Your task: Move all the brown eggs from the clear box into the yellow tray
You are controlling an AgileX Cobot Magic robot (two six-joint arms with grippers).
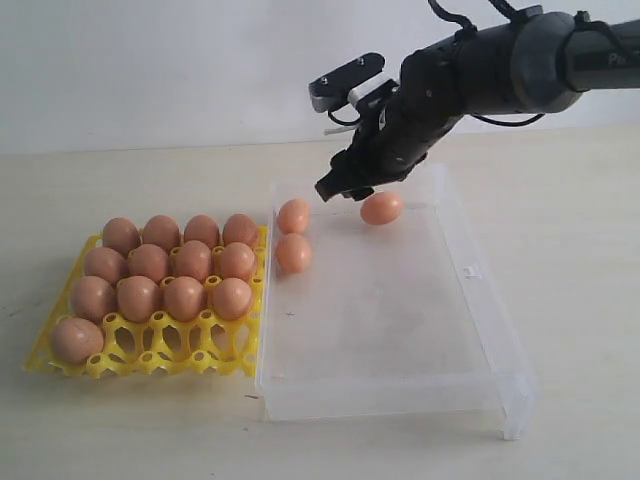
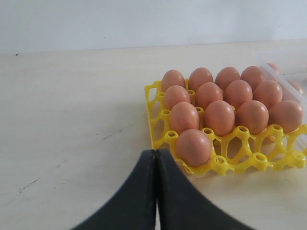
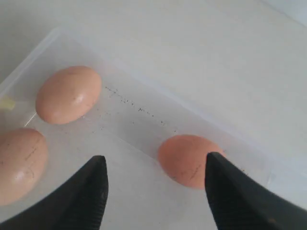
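The right gripper (image 3: 154, 158) hung over the clear box (image 3: 129, 139), its black jaws spread wide and gripping nothing. Three brown eggs lay on the box floor. One egg (image 3: 189, 160) sat close to a wall, just beside one finger (image 3: 235, 196). A second egg (image 3: 68, 94) and a third egg (image 3: 21, 163) lay near each other by a corner.

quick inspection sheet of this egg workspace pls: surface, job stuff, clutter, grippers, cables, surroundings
surface: pale table, a few faint dark scuffs
job's things: yellow tray beside clear box; brown eggs, thirteen in the tray, three in the box
clutter: nothing seen
grippers: right gripper open, empty, over the far egg in the box; left gripper fingers shut, empty, over the table near the tray
cables: black cable looping off the right arm, clear of the eggs
surroundings: plain white wall
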